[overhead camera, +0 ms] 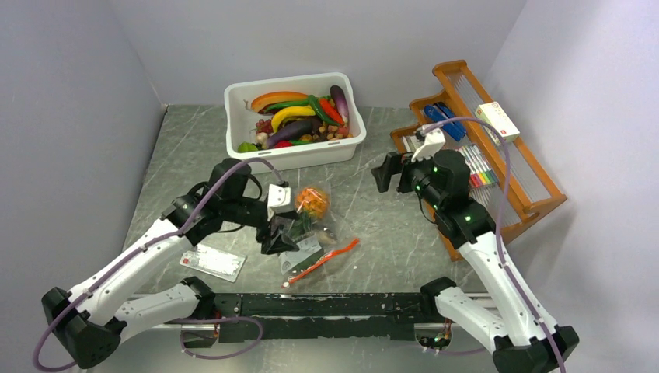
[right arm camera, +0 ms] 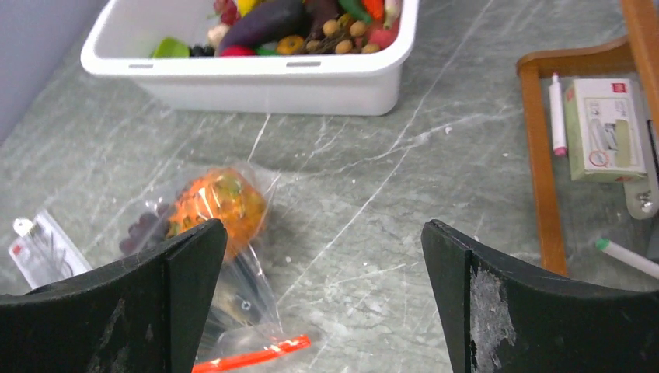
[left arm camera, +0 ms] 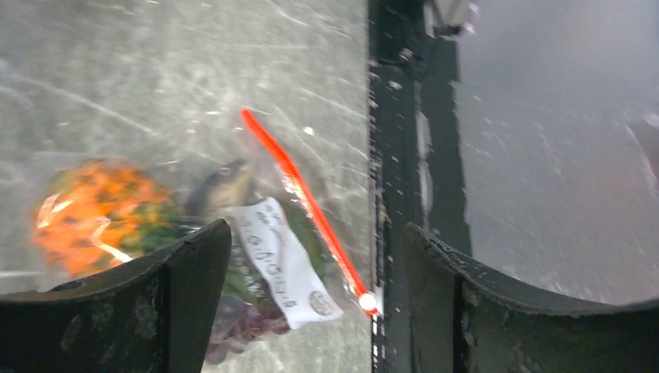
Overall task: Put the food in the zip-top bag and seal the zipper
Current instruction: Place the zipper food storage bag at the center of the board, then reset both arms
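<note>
From the top view, the zip-top bag was seen lying flat on the surface between the two arms, with the pineapple inside at its far end and the zipper along the near edge. The left pincer was parked right at the bag's left side, the right pincer well apart from it, near the wooden rack. In the left wrist view, the pincer was shown spread wide with nothing gripped, and the grape bunch and white label were visible through the plastic. In the right wrist view, that pincer was also spread wide and empty, with the bag down-left and the white tub beyond; whether the zipper was sealed couldn't be told tbh.
</note>
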